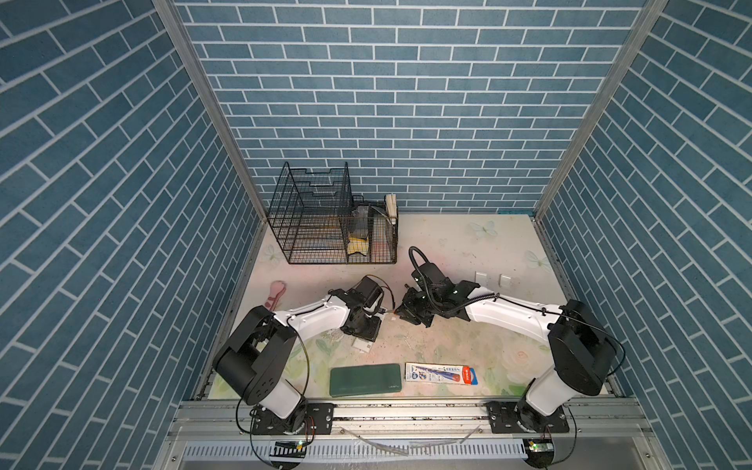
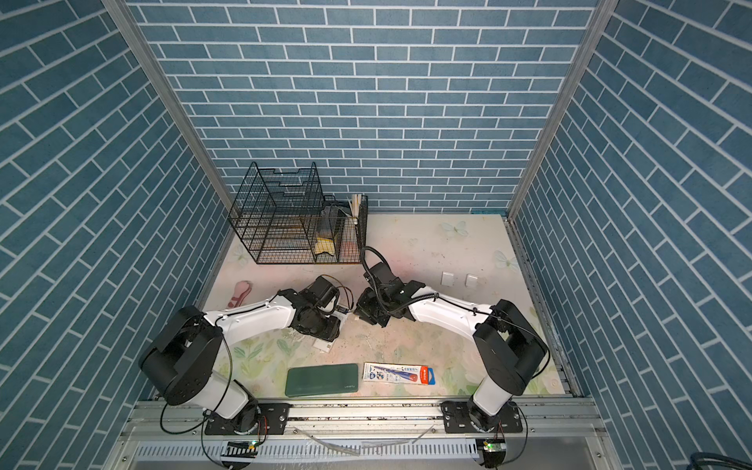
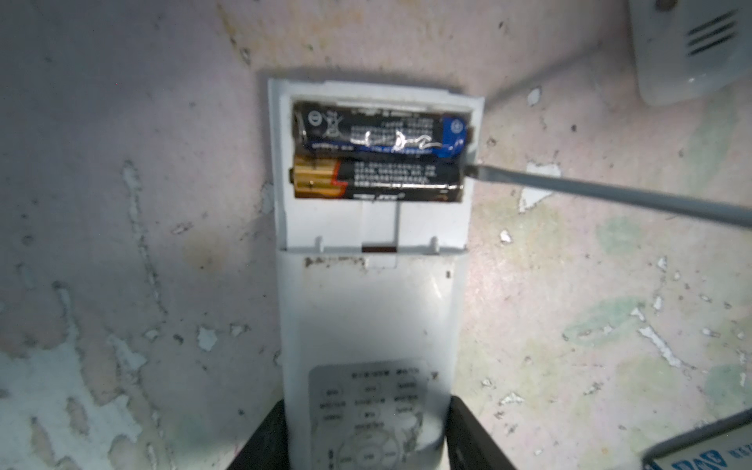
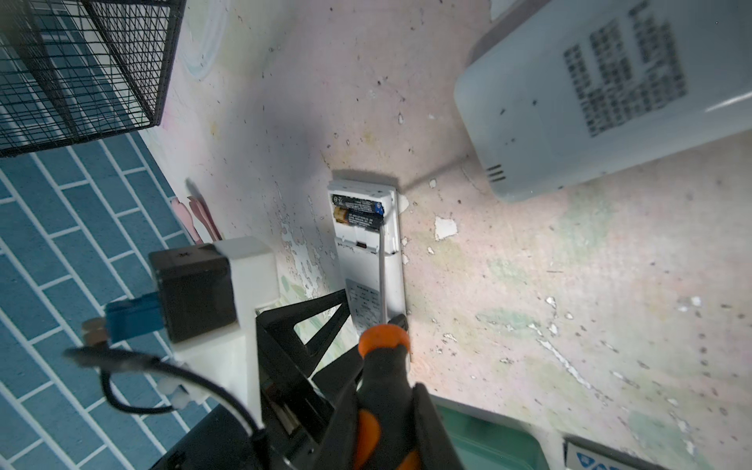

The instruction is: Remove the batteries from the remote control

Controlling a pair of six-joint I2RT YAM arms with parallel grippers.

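The left gripper (image 3: 370, 441) was clamped across the white remote control (image 3: 370, 293), one black finger on each long side. It gripped the end farthest from the open battery compartment (image 3: 337, 221) and held the remote flat on the table.

Two batteries lay side by side in that compartment, their long axes crosswise to the remote's length. The blue-ended battery (image 3: 378, 132) was nearer the remote's end, and the gold-ended battery (image 3: 378, 181) was just inside it, the two touching.

The right gripper (image 4: 386, 415) was closed around the orange-and-black handle of a screwdriver (image 4: 382, 362). Its grey shaft slanted down to the remote from that gripper's side. The tip sat at the compartment's side wall, against the black end of the gold-ended battery, opposite the gold cap. Whether it had got under the battery could not be told.

With the left gripper busy holding the remote, the prying looked to fall to the right arm. It would probably have to lever that black end upward, out of the remote.
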